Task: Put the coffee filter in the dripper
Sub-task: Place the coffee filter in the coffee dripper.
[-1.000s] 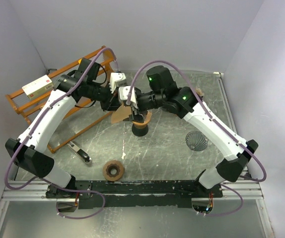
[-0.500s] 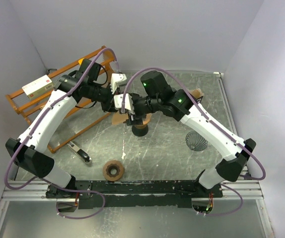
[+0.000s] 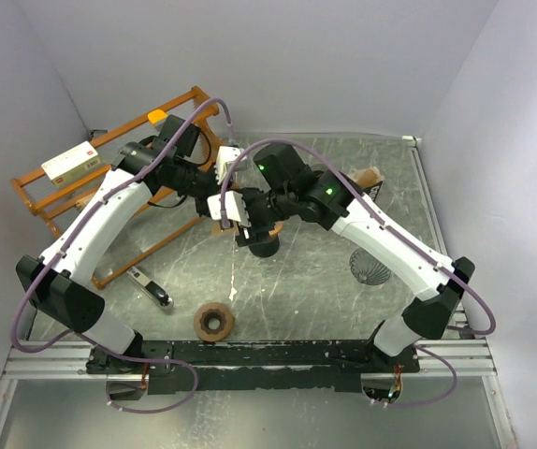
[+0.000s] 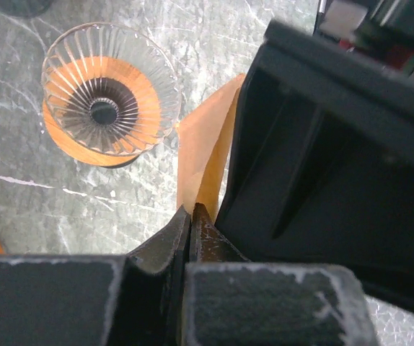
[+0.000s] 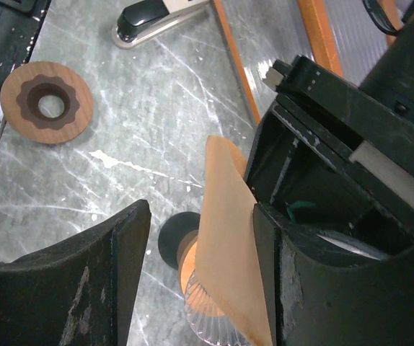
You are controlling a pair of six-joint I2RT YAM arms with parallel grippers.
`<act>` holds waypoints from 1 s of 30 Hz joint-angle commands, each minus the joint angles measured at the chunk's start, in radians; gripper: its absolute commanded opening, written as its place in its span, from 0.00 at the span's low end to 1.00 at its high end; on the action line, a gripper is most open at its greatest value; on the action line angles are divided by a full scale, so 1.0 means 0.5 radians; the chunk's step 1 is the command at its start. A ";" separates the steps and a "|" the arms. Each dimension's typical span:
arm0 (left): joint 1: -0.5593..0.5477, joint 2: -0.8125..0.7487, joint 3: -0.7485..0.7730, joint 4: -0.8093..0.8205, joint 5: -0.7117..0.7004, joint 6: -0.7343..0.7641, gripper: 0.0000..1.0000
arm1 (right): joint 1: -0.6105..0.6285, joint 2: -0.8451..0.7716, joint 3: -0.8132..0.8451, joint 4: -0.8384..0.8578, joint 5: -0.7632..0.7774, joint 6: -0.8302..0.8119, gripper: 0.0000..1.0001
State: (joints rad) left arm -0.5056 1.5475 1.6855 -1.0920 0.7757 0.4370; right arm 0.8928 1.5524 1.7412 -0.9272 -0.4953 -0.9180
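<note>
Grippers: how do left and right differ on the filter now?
The left gripper is shut, pinching the filter; the right gripper is open, the filter between its fingers. The dripper sits off to one side of the left gripper but under the right gripper. Both are at the filter.

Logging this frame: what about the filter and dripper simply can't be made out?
Top external: the left arm and right arm hide most of the dripper; the coffee filter is only a sliver.
Left wrist: the right arm blocks the filter's right side.
Right wrist: the lower edge cuts the dripper and the filter covers it, so whether the tip is inside cannot be told, nor whether the right gripper touches it.
</note>
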 commanded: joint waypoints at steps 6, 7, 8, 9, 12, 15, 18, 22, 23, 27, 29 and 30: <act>-0.072 -0.012 0.007 -0.103 0.102 0.033 0.07 | 0.021 -0.015 0.015 -0.005 0.120 -0.076 0.56; -0.072 -0.010 0.004 -0.106 0.098 0.038 0.07 | 0.020 -0.028 -0.003 0.000 0.130 -0.079 0.55; -0.072 -0.009 0.004 -0.111 0.101 0.042 0.07 | 0.021 -0.038 -0.022 0.003 0.143 -0.082 0.55; -0.072 -0.007 0.006 -0.120 0.102 0.047 0.07 | 0.021 -0.047 -0.036 0.004 0.158 -0.083 0.54; -0.072 -0.003 0.009 -0.141 0.103 0.061 0.07 | 0.018 -0.071 -0.049 -0.025 0.185 -0.086 0.52; -0.072 -0.011 -0.001 -0.137 0.110 0.059 0.07 | 0.020 -0.101 -0.065 -0.050 0.190 -0.084 0.52; -0.072 -0.014 -0.001 -0.138 0.132 0.060 0.07 | 0.019 -0.117 -0.086 -0.069 0.193 -0.081 0.51; -0.071 -0.025 -0.007 -0.132 0.147 0.060 0.07 | 0.022 -0.114 -0.111 -0.102 0.188 -0.063 0.50; -0.072 -0.029 -0.014 -0.130 0.148 0.062 0.07 | 0.022 -0.117 -0.120 -0.104 0.185 -0.058 0.49; -0.072 -0.035 -0.021 -0.125 0.154 0.060 0.07 | 0.023 -0.147 -0.129 -0.108 0.159 -0.043 0.48; -0.072 -0.037 -0.020 -0.132 0.175 0.073 0.07 | 0.022 -0.151 -0.122 -0.123 0.141 -0.039 0.48; -0.072 -0.039 -0.016 -0.130 0.176 0.072 0.07 | 0.024 -0.147 -0.119 -0.129 0.132 -0.036 0.48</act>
State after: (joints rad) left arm -0.5331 1.5520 1.6806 -1.1389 0.8181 0.4614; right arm 0.9047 1.5105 1.6810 -0.9657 -0.4160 -0.9466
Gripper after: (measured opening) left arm 0.075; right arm 0.482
